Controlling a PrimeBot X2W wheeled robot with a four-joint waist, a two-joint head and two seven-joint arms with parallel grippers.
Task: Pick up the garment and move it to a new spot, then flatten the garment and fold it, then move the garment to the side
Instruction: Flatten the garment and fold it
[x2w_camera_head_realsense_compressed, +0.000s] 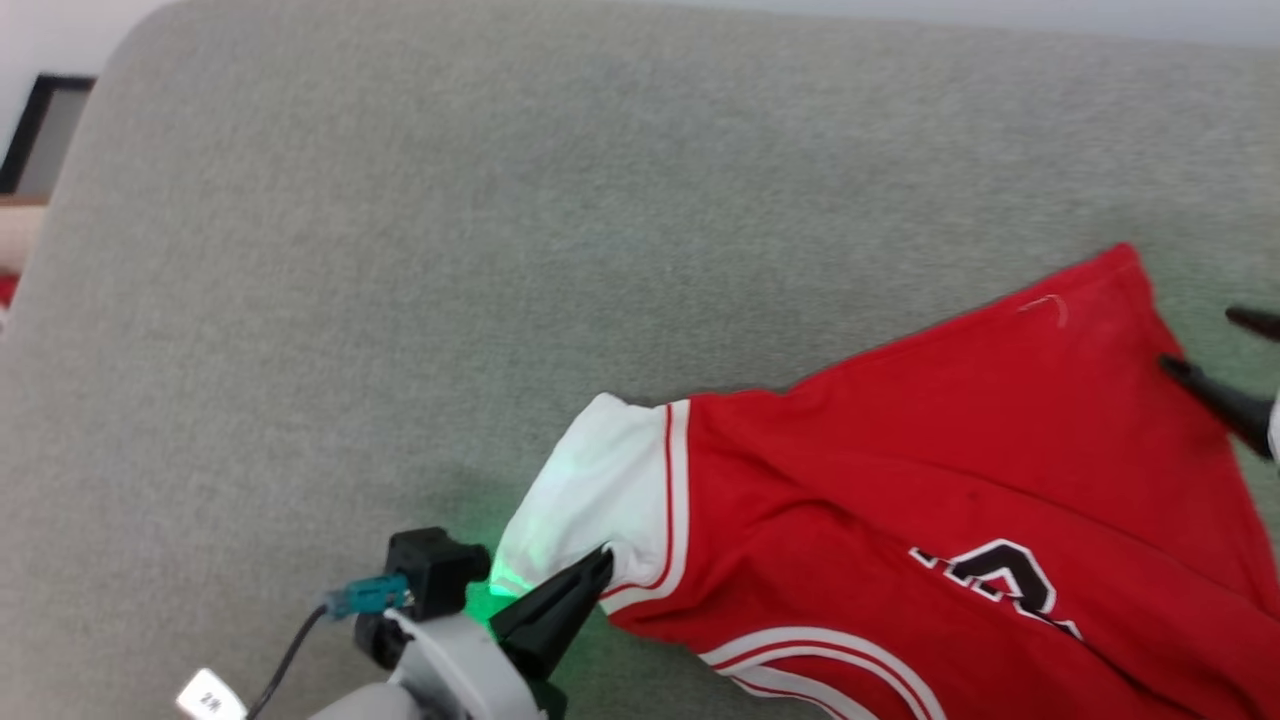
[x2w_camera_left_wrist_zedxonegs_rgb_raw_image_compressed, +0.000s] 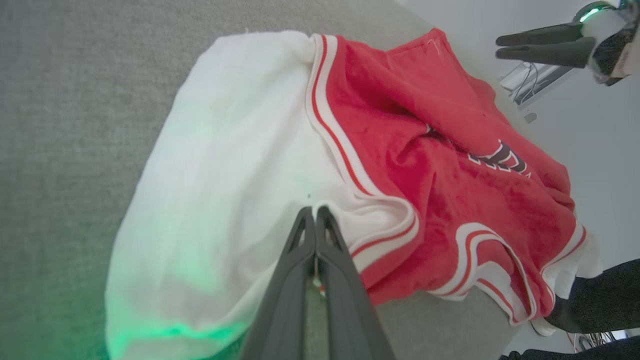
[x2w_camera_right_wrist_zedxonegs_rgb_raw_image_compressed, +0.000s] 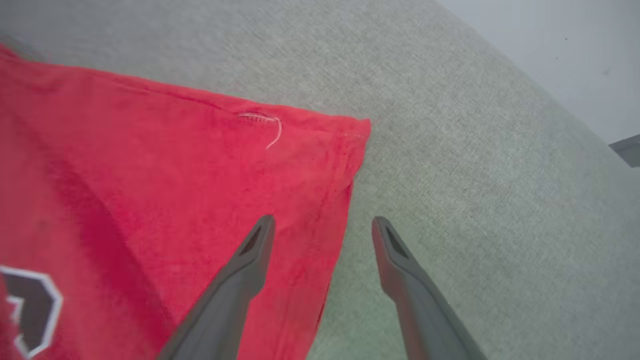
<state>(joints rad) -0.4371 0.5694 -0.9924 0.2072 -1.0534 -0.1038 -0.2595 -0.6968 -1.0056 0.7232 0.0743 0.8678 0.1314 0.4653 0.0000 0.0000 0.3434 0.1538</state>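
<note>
The garment (x2w_camera_head_realsense_compressed: 930, 470) lies on the grey upholstered surface (x2w_camera_head_realsense_compressed: 500, 250), lower right of the head view. The left tool (x2w_camera_head_realsense_compressed: 603, 562), fingers together, pinches its white sleeve (x2w_camera_head_realsense_compressed: 590, 490) at bottom centre. The right tool (x2w_camera_head_realsense_compressed: 1198, 340) stands apart over the red hem corner.

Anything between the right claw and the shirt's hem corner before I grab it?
Nothing visible stands in the way. The open right claw is right at the garment and its red hem edge, one finger over the fabric, the other over the bare grey fabric surface.
</note>
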